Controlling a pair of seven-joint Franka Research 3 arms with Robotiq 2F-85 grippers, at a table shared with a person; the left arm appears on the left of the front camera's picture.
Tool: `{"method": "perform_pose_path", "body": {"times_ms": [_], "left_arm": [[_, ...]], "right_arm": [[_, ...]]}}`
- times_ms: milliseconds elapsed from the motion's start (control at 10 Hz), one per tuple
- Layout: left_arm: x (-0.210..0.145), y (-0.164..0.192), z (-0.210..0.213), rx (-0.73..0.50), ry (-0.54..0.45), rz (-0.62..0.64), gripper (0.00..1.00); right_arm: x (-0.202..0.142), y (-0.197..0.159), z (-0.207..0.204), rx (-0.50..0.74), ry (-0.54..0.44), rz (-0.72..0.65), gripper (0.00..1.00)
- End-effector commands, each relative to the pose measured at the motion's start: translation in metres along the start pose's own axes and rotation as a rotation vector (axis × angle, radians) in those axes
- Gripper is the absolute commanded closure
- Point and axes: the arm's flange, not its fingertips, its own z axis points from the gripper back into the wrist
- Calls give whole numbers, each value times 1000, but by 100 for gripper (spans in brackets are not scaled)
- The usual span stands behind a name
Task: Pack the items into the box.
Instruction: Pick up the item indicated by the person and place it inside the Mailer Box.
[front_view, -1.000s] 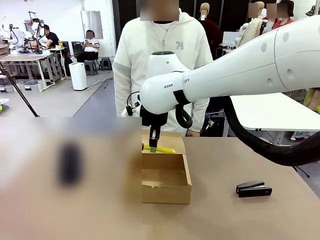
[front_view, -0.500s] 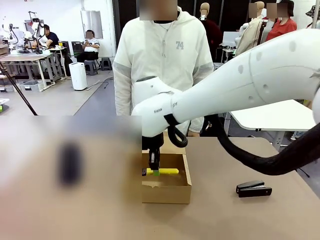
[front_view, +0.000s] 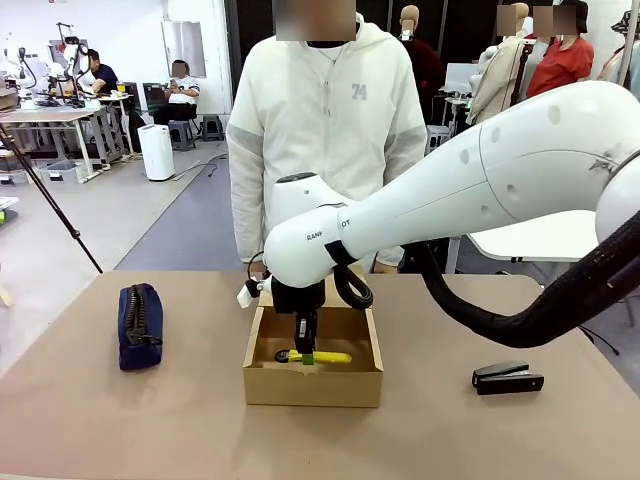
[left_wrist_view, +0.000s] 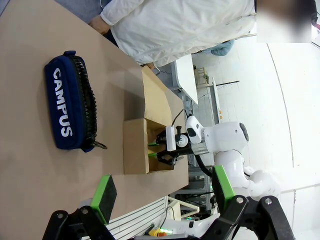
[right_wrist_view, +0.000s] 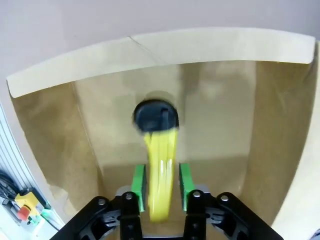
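Where right gripper (right_wrist_view: 161, 184) hangs in box (right_wrist_view: 50, 150), pads (right_wrist_view: 139, 182) flank tool (right_wrist_view: 160, 150) (yellow).

1. You'll see the right arm (front_view: 480, 190): smooth white shell, rounded joints, a thick black cable (front_view: 560, 300) looping beneath (partial dark lettering near the wrist).
2. Right gripper (right_wrist_view: 161, 182): black body, green pads (right_wrist_view: 138, 180).
3. Left gripper (left_wrist_view: 162, 192): black fingers, green pads (left_wrist_view: 104, 192), round pivot screws.

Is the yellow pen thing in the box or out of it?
In. The yellow pen tool lies sideways below the rim of the box, between the green pads of the right end effector.
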Motion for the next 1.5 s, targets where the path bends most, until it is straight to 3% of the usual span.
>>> {"method": "perform_pose_path", "body": {"times_ms": [0, 500, 600, 800, 900, 1100, 1400], "left_arm": [[0, 0, 2, -5, 6, -16, 0], [0, 0, 2, -5, 6, -16, 0], [0, 0, 2, -5, 6, -16, 0], [0, 0, 2, -5, 6, -16, 0], [0, 0, 2, -5, 6, -16, 0], [0, 0, 2, -5, 6, -16, 0], [0, 0, 2, -5, 6, -16, 0]], "right_arm": [[-6, 5, 6, 16, -43, 10, 0], [-24, 6, 37, -30, -42, -34, 0], [-40, 7, 60, -26, -53, -74, 0], [-90, 21, 107, 96, -96, -216, 0], [-132, 31, 129, 170, -146, -305, 0], [-257, 57, 165, 325, -346, -543, 0], [-422, 115, 160, 408, -714, -899, 0]]}}
